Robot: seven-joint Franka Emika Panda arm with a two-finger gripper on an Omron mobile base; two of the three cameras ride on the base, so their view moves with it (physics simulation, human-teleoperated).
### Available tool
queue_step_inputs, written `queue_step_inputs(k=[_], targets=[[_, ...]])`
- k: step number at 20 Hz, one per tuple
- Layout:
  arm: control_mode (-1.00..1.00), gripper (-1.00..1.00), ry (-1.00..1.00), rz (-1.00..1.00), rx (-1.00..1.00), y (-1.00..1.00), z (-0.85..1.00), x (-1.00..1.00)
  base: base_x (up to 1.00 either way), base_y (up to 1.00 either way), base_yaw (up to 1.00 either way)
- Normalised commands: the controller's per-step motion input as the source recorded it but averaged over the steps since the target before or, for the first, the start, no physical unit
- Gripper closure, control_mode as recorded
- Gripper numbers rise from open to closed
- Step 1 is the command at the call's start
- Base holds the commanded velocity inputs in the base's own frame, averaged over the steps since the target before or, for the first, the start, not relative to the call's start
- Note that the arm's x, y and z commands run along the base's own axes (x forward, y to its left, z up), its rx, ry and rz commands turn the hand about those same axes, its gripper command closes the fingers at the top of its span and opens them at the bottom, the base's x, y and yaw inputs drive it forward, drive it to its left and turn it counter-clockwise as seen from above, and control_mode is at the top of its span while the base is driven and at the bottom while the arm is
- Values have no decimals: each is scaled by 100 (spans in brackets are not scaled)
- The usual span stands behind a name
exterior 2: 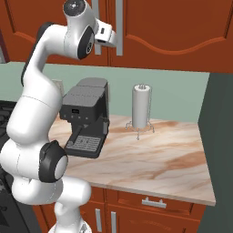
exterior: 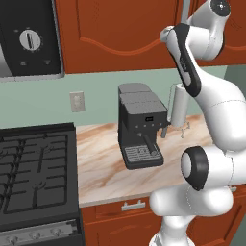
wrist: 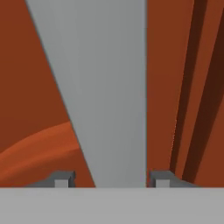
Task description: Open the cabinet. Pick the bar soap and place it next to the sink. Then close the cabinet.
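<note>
Left base view, left to right: one black gas stove (exterior: 33, 178), one wall outlet (exterior: 77, 101), one dark coffee machine (exterior: 139, 125), one white paper-towel roll (exterior: 178, 103) upright on its wire stand. All but the outlet sit at worktop (exterior: 103, 163) level; the worktop is marbled beige. One short silver drawer pull (exterior: 133, 205) shows below its front edge. A microwave (exterior: 29, 38) with one dial hangs at upper left.

The cabinet (exterior: 120, 33) spans the top of the view, its doors shut, reddish-brown with arched raised panels. In the right base view two doors meet at a centre seam, and two silver bar handles flank it; both handles run vertically, long axis up-down, parallel to each other. The left handle (exterior 2: 96, 27) is partly covered by the hand; the right handle (exterior 2: 119, 27) is apart from it and free.

Tool (exterior 2: 105, 37): raised at the cabinet front, at the left handle's lower part. In the hand view the grey bar (wrist: 109, 87) runs between the two fingertips (wrist: 63, 178), one tip on each side, near its edges. Whether the tips press on the bar or only bracket it, I cannot tell.

Bar soap: not located; cabinet interior hidden behind the shut doors.
</note>
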Motion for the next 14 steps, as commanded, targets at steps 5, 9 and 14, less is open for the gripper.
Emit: queue_step_inputs(k=[5,9,14], targets=[[-100,100,0,0,0,10,0,1,0,0,0],[-100,100,0,0,0,23,0,0,0,0,0],[-100,100,0,0,0,28,0,0,0,0,0]])
